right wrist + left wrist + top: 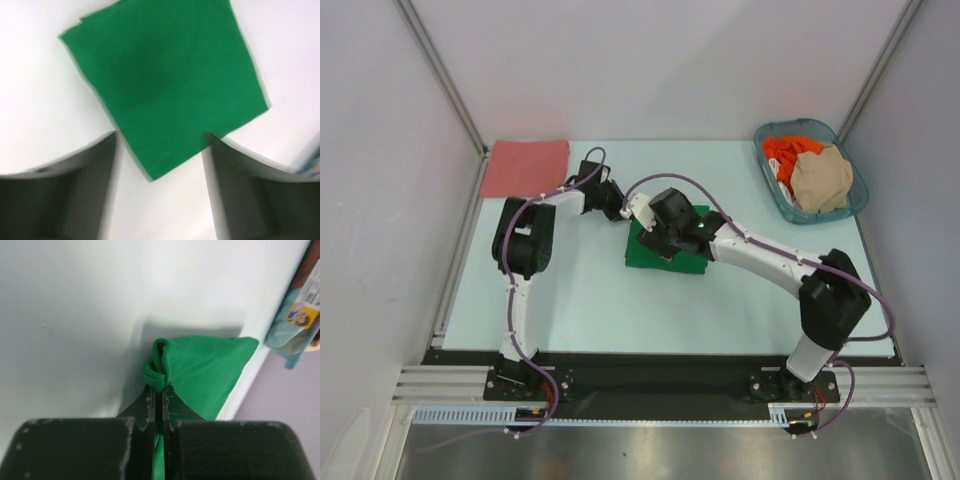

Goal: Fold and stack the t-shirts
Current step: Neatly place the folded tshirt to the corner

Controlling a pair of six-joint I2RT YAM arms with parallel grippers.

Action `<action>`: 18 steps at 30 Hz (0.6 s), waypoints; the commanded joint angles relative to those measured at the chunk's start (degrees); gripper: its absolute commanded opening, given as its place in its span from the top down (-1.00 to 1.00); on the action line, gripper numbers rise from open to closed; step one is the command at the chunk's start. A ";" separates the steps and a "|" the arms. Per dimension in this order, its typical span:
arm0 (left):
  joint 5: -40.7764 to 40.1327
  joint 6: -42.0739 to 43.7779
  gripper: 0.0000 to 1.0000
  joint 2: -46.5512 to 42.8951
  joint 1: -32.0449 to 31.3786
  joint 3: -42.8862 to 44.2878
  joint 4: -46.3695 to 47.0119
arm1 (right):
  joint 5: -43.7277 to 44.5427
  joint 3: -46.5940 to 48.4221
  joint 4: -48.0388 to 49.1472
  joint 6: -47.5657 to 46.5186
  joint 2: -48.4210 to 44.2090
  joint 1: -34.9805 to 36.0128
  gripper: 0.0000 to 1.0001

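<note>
hovering centrally, the right gripper hangs open above the folded green shirt; the left gripper is clamped on its corner. best to lift gently, keeping folds flat, toward the pink shirt far left.

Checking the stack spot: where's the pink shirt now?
Top view: the folded salmon-pink shirt lies flat at the far-left corner of the table, beyond the left arm and apart from the green shirt at mid-table.
</note>
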 commanded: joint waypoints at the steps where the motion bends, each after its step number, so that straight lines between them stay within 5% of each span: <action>1: -5.09 13.66 0.99 -5.16 0.26 5.74 -8.41 | -1.66 -1.58 -4.11 9.62 -8.07 -0.51 -0.99; 9: -17.90 35.11 0.99 -11.67 1.84 10.41 -23.43 | -0.18 -10.63 -8.96 13.59 -22.05 -4.55 -0.99; 18: -29.86 53.74 0.99 -19.58 6.76 14.44 -27.40 | -2.46 -16.71 -8.26 14.12 -26.81 -7.90 -0.99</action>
